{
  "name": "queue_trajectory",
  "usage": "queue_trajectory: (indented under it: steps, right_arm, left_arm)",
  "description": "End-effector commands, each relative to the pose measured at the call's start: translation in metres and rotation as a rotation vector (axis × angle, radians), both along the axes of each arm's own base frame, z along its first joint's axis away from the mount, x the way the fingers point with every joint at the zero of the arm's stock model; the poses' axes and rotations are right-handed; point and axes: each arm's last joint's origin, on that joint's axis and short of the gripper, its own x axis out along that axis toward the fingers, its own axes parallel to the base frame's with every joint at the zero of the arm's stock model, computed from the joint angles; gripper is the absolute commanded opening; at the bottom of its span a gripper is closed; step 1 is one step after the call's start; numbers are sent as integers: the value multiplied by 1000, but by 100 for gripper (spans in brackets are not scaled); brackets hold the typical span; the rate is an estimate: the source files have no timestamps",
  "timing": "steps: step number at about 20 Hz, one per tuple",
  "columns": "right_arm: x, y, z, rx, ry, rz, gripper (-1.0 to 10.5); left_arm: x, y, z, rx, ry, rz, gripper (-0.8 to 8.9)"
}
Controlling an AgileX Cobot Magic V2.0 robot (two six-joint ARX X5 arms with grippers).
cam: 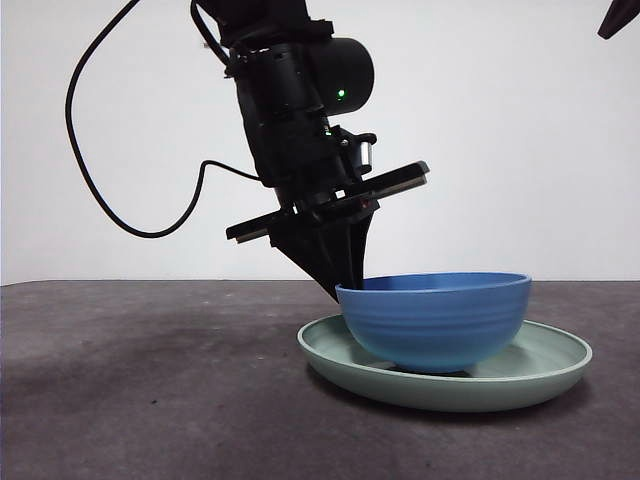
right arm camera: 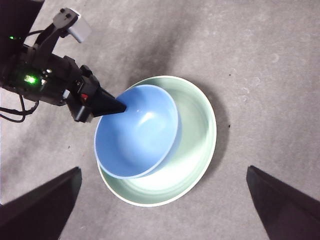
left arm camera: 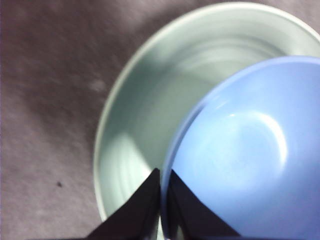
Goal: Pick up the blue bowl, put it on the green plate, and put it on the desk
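The blue bowl (cam: 440,320) sits inside the green plate (cam: 545,365) on the desk (cam: 150,380), toward the plate's left side. My left gripper (cam: 350,285) reaches down from the upper left and is shut on the bowl's left rim, one jaw inside and one outside. The left wrist view shows its jaws (left arm camera: 162,172) pinched on the rim of the bowl (left arm camera: 245,165) over the plate (left arm camera: 150,100). My right gripper (right arm camera: 164,170) is open and empty, high above the bowl (right arm camera: 135,132) and the plate (right arm camera: 197,135).
The right arm shows only as a black tip (cam: 620,18) at the top right of the front view. A black cable (cam: 100,190) loops from the left arm. The desk (right arm camera: 260,60) spreads out around the plate.
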Motion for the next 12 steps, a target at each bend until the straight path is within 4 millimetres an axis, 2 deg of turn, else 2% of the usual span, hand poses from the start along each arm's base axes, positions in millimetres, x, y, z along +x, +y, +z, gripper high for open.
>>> queue_trajectory:
  steps: [1, 5, 8, 10, 12]
  right_arm:
    - [2, 0, 4, -4, -22, 7, 574]
    - [2, 0, 4, -4, -22, 7, 574]
    - [2, 0, 4, -4, -22, 7, 574]
    - [2, 0, 4, -4, -21, 7, 574]
    - [2, 0, 4, -4, -21, 7, 574]
  left_arm:
    - [1, -9, 0, -2, -8, -7, 9]
    - [-2, -11, 0, -2, -8, -14, 19]
    - [-2, -11, 0, -3, -6, -10, 92]
    - [-1, -11, 0, -9, 0, 12, 182]
    - [0, -11, 1, -21, -2, 27, 314]
